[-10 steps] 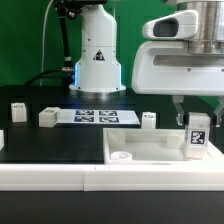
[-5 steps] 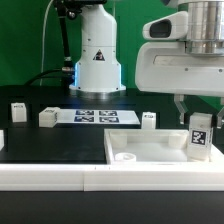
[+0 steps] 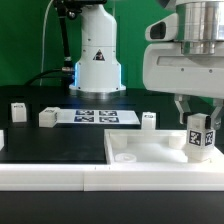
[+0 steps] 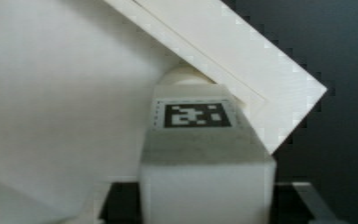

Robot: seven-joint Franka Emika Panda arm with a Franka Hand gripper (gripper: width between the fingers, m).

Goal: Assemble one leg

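My gripper (image 3: pixel 199 112) is shut on the leg (image 3: pixel 199 138), a small white post with a black-and-white tag on its side. It holds the leg upright over the right end of the large white panel (image 3: pixel 150 148), at a corner hole; I cannot tell whether the leg touches the panel. In the wrist view the leg (image 4: pixel 199 150) runs out from between my fingers (image 4: pixel 131 198), its far end over the panel's rim corner (image 4: pixel 247 60).
Three more small white legs lie on the black table: one (image 3: pixel 18 111) at the exterior view's left, one (image 3: pixel 47 117) beside the marker board (image 3: pixel 98 116), one (image 3: pixel 148 120) behind the panel. The robot base (image 3: pixel 97 55) stands at the back. A white rail (image 3: pixel 60 178) lines the front edge.
My gripper has closed on the leg at the panel's right corner.
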